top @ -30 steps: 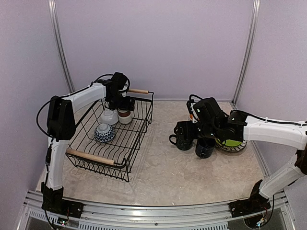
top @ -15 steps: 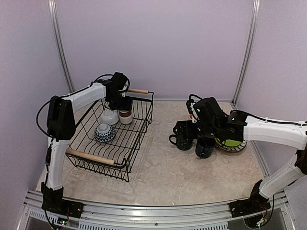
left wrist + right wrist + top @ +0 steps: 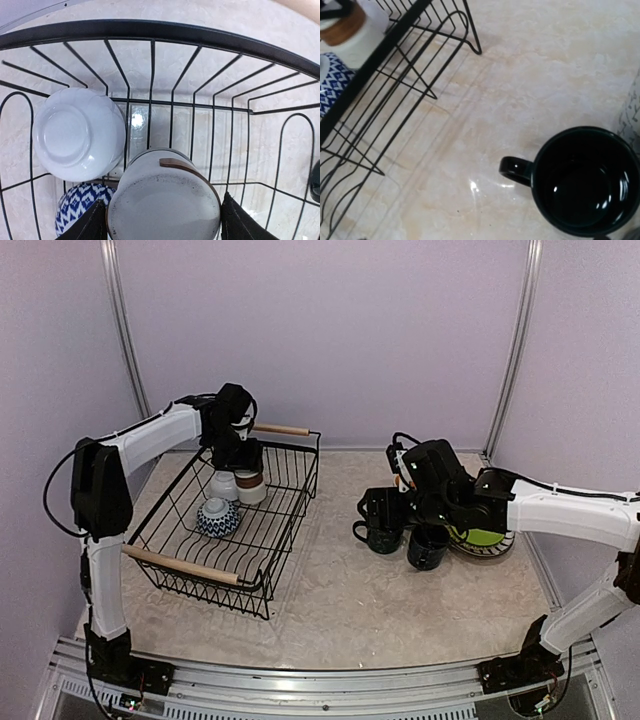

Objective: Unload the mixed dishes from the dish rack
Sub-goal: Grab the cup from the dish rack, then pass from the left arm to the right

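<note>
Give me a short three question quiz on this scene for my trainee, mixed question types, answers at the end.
1. True or false: the left claw straddles the upside-down small cup.
2. How many dishes are inside the dish rack?
3. The lime green plate lies: A) in the rack; B) on the table, right of the dark mugs; C) under the small cup.
Key: 1 true; 2 three; 3 B.

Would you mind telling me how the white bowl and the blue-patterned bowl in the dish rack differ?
The white bowl is plain; the blue-patterned bowl carries a blue-and-white zigzag print. The white bowl sits toward the far end of the dish rack, beside the small cup in the left hand; the blue-patterned bowl lies nearer the middle. Both appear to rest upside down.
</note>
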